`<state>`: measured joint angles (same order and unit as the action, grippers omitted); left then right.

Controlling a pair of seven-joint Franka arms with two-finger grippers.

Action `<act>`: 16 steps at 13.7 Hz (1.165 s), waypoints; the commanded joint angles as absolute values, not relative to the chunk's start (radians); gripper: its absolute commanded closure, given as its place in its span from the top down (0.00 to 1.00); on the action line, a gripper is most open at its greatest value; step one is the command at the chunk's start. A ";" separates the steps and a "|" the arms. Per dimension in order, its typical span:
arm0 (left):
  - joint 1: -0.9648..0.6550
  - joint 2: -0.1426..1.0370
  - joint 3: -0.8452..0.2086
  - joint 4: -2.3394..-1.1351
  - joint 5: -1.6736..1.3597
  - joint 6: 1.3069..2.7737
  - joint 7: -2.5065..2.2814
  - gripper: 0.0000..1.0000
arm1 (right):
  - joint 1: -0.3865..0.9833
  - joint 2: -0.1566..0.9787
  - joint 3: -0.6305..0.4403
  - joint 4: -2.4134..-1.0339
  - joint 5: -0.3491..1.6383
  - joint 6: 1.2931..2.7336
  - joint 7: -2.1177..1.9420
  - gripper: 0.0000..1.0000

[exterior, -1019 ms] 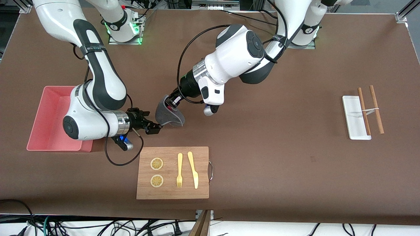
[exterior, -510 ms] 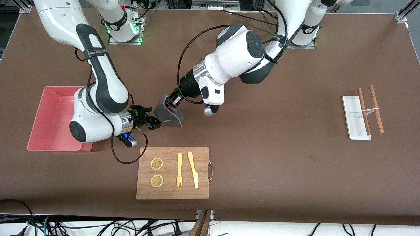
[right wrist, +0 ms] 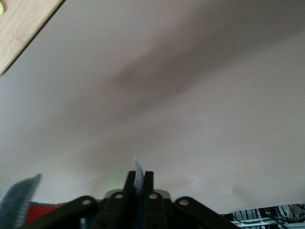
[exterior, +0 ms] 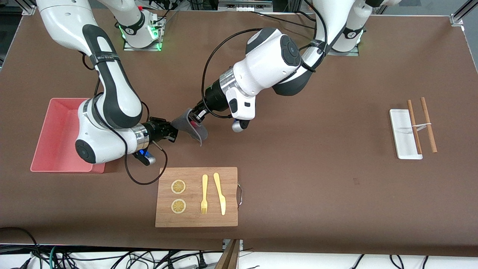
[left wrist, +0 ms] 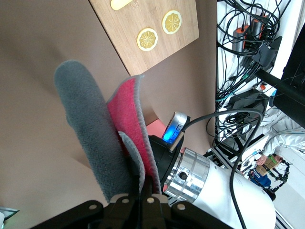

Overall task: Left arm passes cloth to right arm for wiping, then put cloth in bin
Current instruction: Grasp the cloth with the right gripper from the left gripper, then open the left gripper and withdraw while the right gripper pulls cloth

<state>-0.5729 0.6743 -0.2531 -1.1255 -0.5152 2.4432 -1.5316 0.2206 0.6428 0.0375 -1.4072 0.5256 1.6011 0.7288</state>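
handover step: left gripper (exterior: 194, 116) and right gripper (exterior: 172, 131) both pinch the cloth (exterior: 188, 125) above the table. next, the left gripper must release.

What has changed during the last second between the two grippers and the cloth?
The right gripper moved slightly sideways to the cloth's end nearest the bin and shut on it. The cloth, hanging before, is now pulled toward that gripper. The left gripper stayed shut on the cloth, unmoved. The wooden board did not move.
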 commanded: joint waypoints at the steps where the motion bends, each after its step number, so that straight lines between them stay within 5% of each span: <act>1: -0.572 0.672 -0.250 -1.114 -0.545 2.444 -1.532 0.00 | 0.213 0.635 0.041 -1.390 0.528 1.572 0.729 0.00; 4: -0.561 0.672 -0.250 -1.114 -0.545 2.441 -1.534 0.00 | 0.213 0.635 0.040 -1.390 0.528 1.572 0.729 0.00; 5: -0.557 0.669 -0.250 -1.114 -0.540 2.439 -1.532 0.64 | 0.213 0.635 0.040 -1.390 0.528 1.574 0.729 0.00; 6: -0.552 0.666 -0.250 -1.114 -0.529 2.436 -1.529 1.00 | 0.213 0.635 0.040 -1.390 0.526 1.574 0.729 0.00; 16: -0.329 0.540 -0.241 -1.123 -0.428 1.929 -1.292 1.00 | 0.235 0.640 0.043 -1.390 0.457 1.586 0.733 0.00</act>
